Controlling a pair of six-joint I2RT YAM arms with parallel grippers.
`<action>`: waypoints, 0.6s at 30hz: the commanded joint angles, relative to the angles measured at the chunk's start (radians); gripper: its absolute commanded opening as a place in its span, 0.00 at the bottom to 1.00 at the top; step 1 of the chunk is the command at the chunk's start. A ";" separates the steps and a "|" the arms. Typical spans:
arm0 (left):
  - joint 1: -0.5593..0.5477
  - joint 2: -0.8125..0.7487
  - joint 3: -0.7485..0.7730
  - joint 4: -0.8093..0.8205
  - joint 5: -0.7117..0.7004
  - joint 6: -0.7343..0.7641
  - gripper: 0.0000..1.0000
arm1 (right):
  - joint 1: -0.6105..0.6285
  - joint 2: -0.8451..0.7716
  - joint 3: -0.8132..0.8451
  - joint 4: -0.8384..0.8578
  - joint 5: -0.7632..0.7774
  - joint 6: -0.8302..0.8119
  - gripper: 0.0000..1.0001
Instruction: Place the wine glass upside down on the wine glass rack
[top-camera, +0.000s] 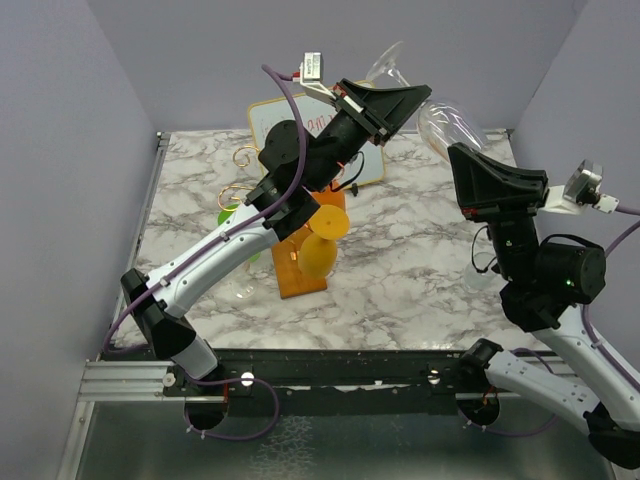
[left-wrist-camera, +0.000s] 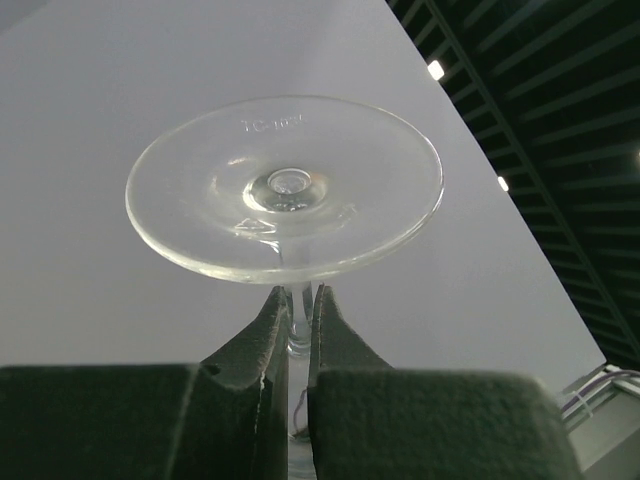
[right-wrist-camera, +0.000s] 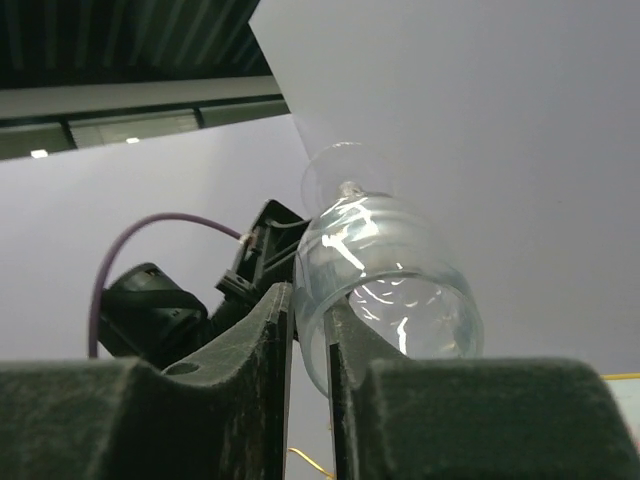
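- At 9 o'clock from the rack (top-camera: 297, 277) you see a green glass (top-camera: 230, 215), partly hidden behind the left arm.
- The rack stands left of centre on the table (top-camera: 420, 270). Its orange base lies flat and its gold curls rise toward 11 o'clock.
- A yellow glass (top-camera: 322, 245) sits on the rack's 3 o'clock side, over the base.
- A whiteboard (top-camera: 275, 125) leans at 12 o'clock from the rack, against the back wall.
- Your left claw (top-camera: 395, 100) (left-wrist-camera: 297, 315) is raised high, at 1 o'clock from the rack. Its fingers are clamped tight on the stem of the clear glass (top-camera: 445, 122) (left-wrist-camera: 285, 190) (right-wrist-camera: 390, 290), close to the bowl.
- The clear glass is in the air between the two claws, well apart from the rack and off the table. In the top view its foot points to about 10 o'clock and its bowl to about 4 o'clock.
- Your right claw (top-camera: 460, 155) (right-wrist-camera: 310, 320) is at 4 o'clock from the left one. It pinches the bowl's wall at the rim, one finger inside and one outside.
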 joint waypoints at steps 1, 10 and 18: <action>-0.003 -0.038 -0.011 0.029 0.086 0.191 0.00 | 0.003 -0.044 0.000 -0.089 -0.013 0.002 0.29; 0.000 -0.161 -0.134 0.035 0.104 0.452 0.00 | 0.002 -0.183 -0.029 -0.350 -0.001 -0.018 0.64; 0.007 -0.117 0.095 -0.320 0.277 0.818 0.00 | 0.002 -0.269 -0.029 -0.472 -0.006 -0.056 0.72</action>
